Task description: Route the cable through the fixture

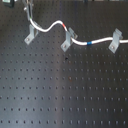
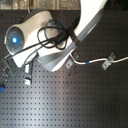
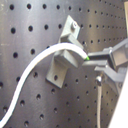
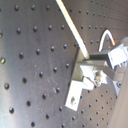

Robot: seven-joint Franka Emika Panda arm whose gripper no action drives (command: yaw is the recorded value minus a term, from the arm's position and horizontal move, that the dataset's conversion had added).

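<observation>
Lying across the board, the cable (image 1: 77,41) runs from the clip (image 1: 31,35) at nine o'clock to the three o'clock one. The claw (image 3: 95,67) pinches it beside that clip. It looks light and floppy, so grip close

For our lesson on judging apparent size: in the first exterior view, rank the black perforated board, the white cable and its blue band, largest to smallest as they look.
1. Black perforated board, fills the picture.
2. Long white cable, spanning most of the width.
3. Short blue band, a small mark on the cable.
</observation>
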